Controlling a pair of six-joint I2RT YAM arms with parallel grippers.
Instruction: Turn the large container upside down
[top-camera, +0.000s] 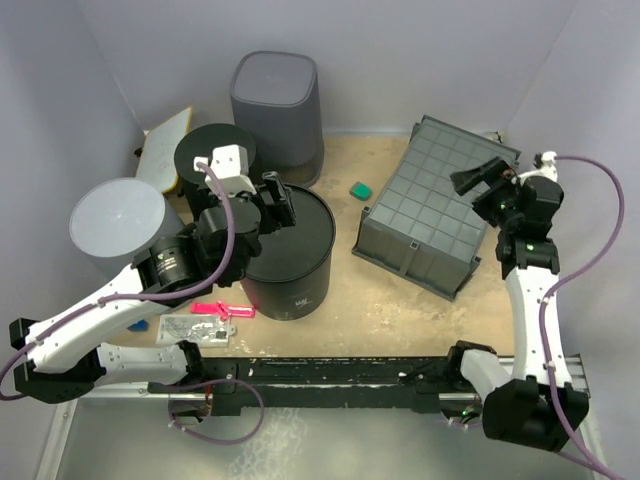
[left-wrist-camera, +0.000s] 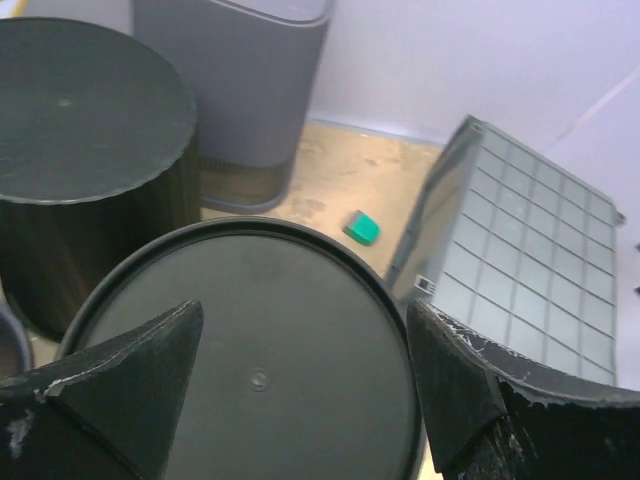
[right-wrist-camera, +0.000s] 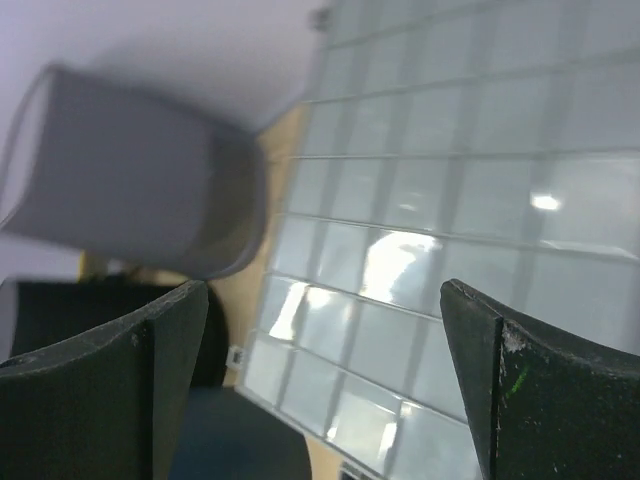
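Top external view, starting at the left edge: a pale grey cylinder stands at the left, with a black round tub behind it. Just to their right, the left tool hangs over the flat top of a black drum at centre-left. In the left wrist view its jaws stand wide apart and empty, with the drum's round face below them. A pink piece lies on the bench at the drum's lower left. A tall grey bin stands at upper centre. A small green block lies between it and the large container. That grey crate sits right of centre with its gridded base turned up; whether it lies flat or tilted I cannot tell. Over its upper right corner is the right tool, jaws spread wide and holding nothing. The right wrist view shows the grid beneath them.
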